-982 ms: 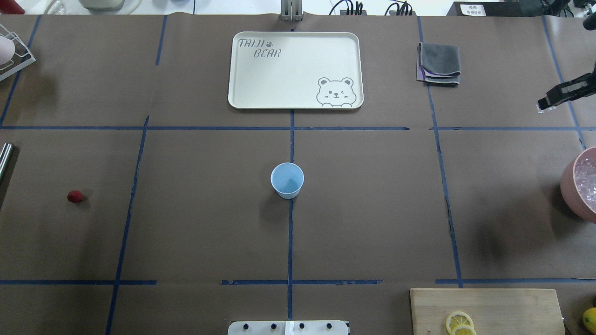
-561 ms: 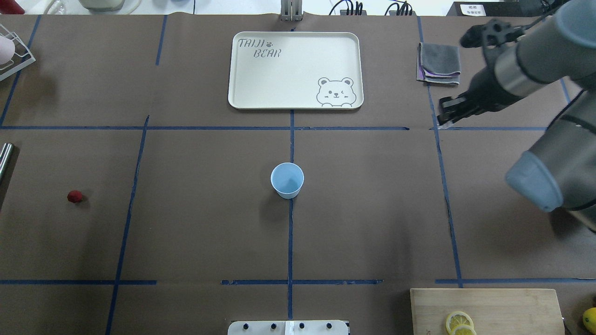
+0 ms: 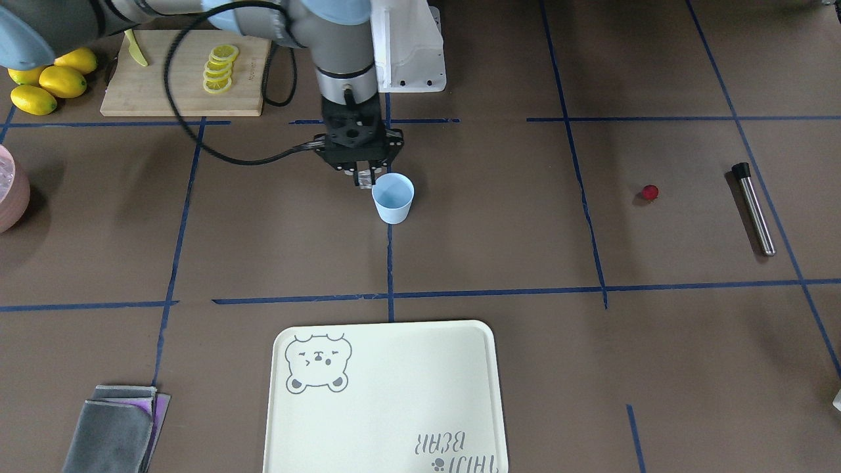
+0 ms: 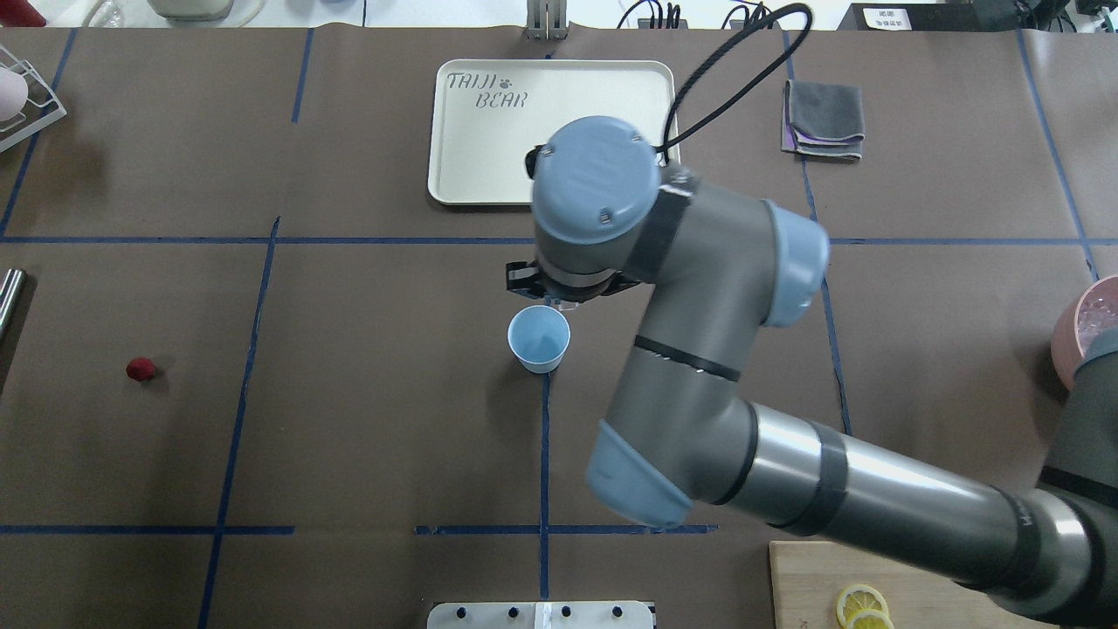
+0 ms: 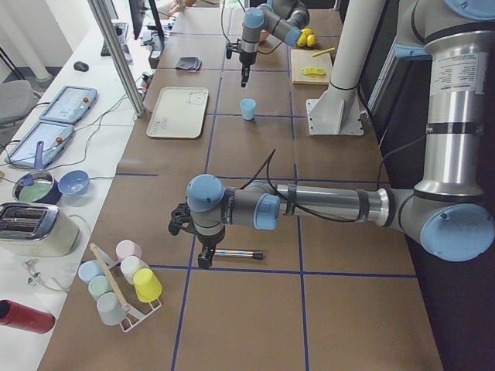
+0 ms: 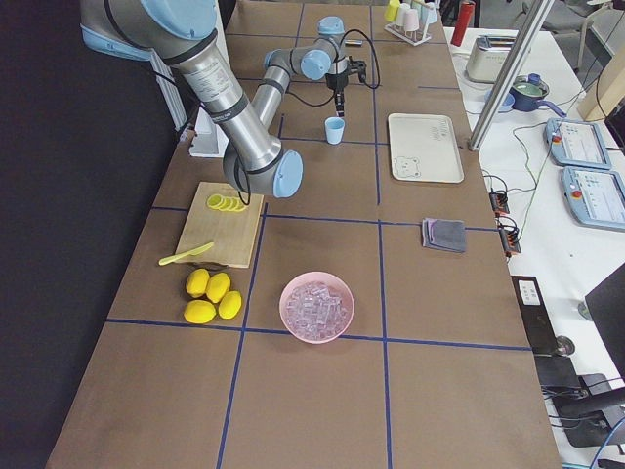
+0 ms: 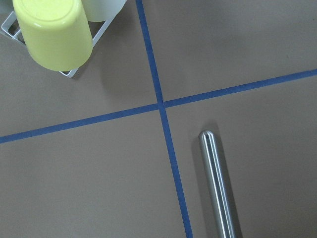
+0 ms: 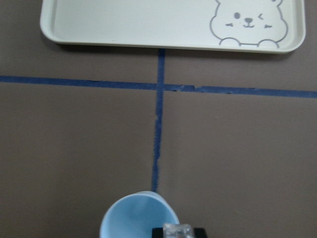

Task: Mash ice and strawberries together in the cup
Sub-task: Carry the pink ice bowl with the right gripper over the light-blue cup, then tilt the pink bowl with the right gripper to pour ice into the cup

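**Holding ice above the blue cup**

Pinches a clear ice cube between the closed-in fingers of the right gripper, right over the near rim of the cup. Shows that grip plainly through the front camera and the right wrist camera, with the bear tray beyond. Hides the fingers and cube almost wholly under the big wrist joint in the overhead view, leaving just the cup's open mouth, upright on the blue tape line at mid-table. Points the tool straight down in the front-facing view, with the forearm stretching in from the side of the cutting board and its lemon slices. Shows the cup's inside as plain blue.

Finds the strawberry lying alone on the brown paper, well apart from the cup, near the steel muddler. Reveals the pink bowl heaped with ice best from the right-end camera.

Catches the left gripper only from the left-end camera: arm bent low, tool aimed down just above the muddler. Cannot tell there how far those fingers stand apart.
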Tool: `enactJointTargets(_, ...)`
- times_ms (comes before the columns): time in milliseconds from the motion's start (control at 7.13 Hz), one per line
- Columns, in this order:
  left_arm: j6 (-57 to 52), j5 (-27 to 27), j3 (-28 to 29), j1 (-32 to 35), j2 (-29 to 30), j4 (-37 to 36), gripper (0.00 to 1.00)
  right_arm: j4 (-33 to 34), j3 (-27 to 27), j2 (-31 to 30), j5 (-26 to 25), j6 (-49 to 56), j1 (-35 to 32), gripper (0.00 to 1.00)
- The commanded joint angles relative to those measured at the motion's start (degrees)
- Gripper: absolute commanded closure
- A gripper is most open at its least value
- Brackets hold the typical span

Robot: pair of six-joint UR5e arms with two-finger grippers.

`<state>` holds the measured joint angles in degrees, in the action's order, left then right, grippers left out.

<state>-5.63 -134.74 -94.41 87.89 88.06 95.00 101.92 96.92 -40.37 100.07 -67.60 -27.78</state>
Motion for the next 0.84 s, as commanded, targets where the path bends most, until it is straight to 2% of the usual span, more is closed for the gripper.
enactJointTargets(0,0.00,0.00,0.19,0.00,0.00,0.01,0.00,-0.05,-4.53,2.76,-3.03,-1.22,3.26,0.85)
enactJointTargets(140,0.00,0.00,0.10,0.00,0.00,0.01,0.00,-0.14,-4.89,2.58,-3.04,-1.13,3.35,0.84)
enactJointTargets(281,0.00,0.00,0.02,0.00,0.00,0.01,0.00,-0.14,-4.98,1.71,-3.13,-0.34,3.26,0.25)
enactJointTargets(421,0.00,0.00,-0.07,0.00,0.00,0.01,0.00,-0.14,-4.72,1.53,-2.96,-0.34,3.26,0.01)
enactJointTargets(701,0.00,0.00,-0.07,0.00,0.00,0.01,0.00,-0.14,-4.63,1.61,-2.96,-0.16,3.26,0.01)
